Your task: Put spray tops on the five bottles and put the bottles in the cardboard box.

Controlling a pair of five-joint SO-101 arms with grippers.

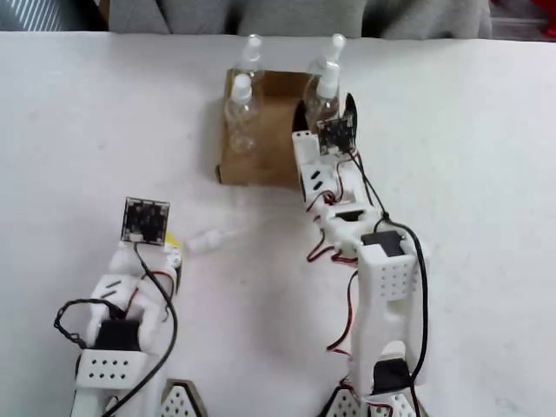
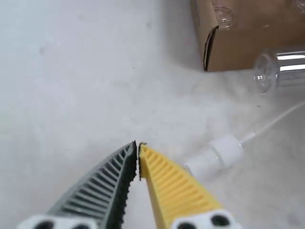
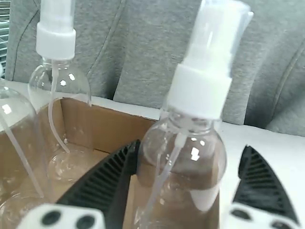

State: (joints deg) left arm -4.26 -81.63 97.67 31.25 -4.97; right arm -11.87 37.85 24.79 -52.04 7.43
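Bottles (image 1: 241, 117) number four at the cardboard box (image 1: 276, 155), one spray top (image 1: 208, 241) loose.

Right pincer (image 3: 190, 145) spread around spray-topped bottle (image 3: 190, 114), cardboard box (image 3: 105, 129) behind

Clear round plastic bottle (image 3: 186, 162): glossy, smooth. Brown cardboard box (image 1: 261, 167): matt, fibrous. White flat surface (image 1: 469, 130): matt, approx. smooth.

You have a white table (image 1: 78, 113) running back to grey cushions (image 1: 295, 16) along its far edge, under even light.
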